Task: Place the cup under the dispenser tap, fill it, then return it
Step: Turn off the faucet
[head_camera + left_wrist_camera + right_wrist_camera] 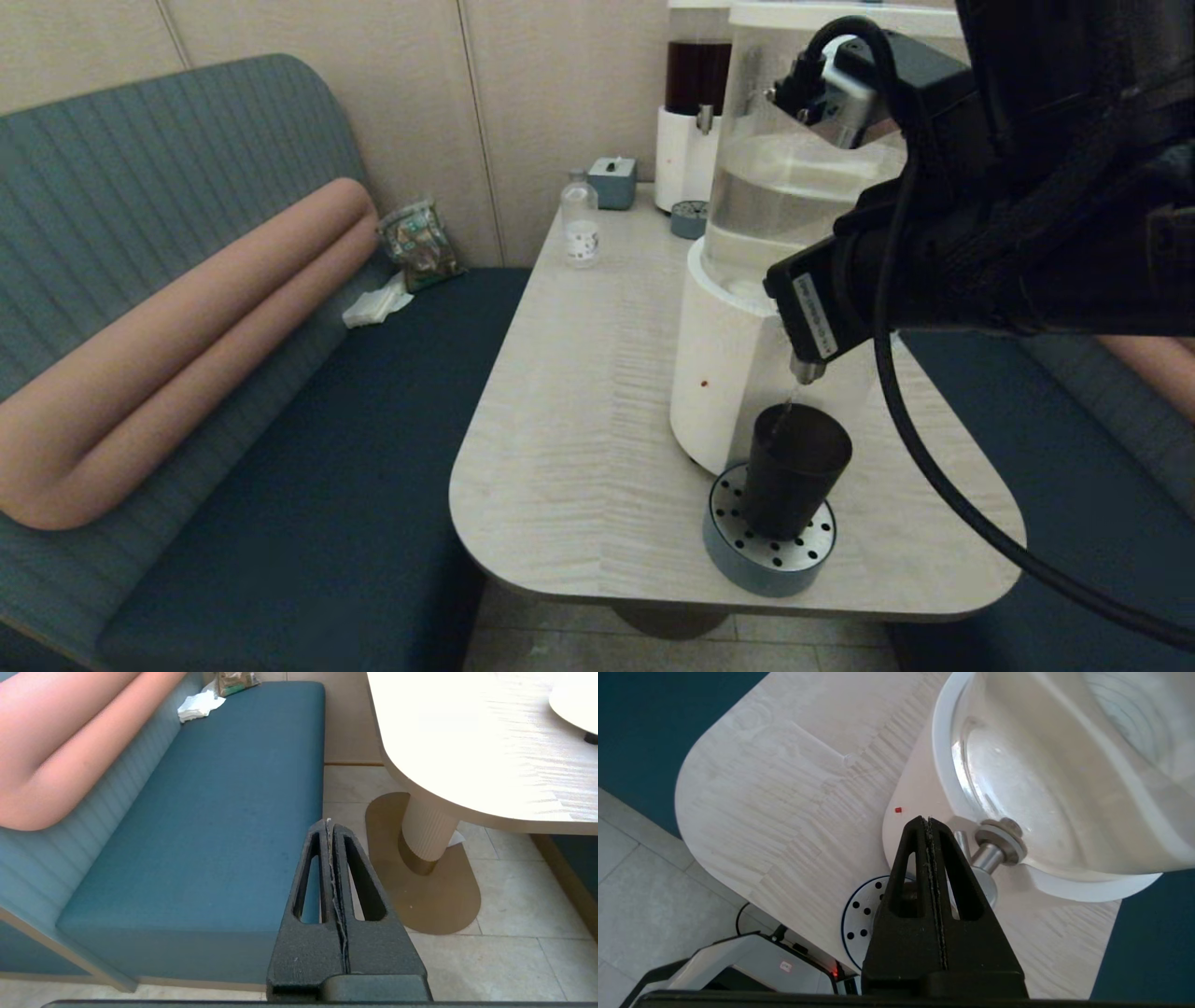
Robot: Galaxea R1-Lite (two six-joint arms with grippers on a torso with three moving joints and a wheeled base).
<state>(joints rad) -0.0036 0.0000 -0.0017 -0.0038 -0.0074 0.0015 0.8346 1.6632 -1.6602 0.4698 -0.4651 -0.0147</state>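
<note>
Filling now, looks like
Right gripper [930,826], fingers pressed together, pushes the brushed-steel tap [987,858] over the matte black tapered cup [794,481] on its perforated drip tray [747,560].

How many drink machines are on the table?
2. The big dispenser with clear liquid stands near the front, right behind the cup. The dark-liquid dispenser stands at the back by the wall. The arm could hide more.

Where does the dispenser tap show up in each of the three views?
Head view: the dispenser tap pokes out below the right arm, just above the cup.
Left wrist view: not in it.
Right wrist view: tap beside the shut right gripper.
Shared landmark: the perforated drip tray.
</note>
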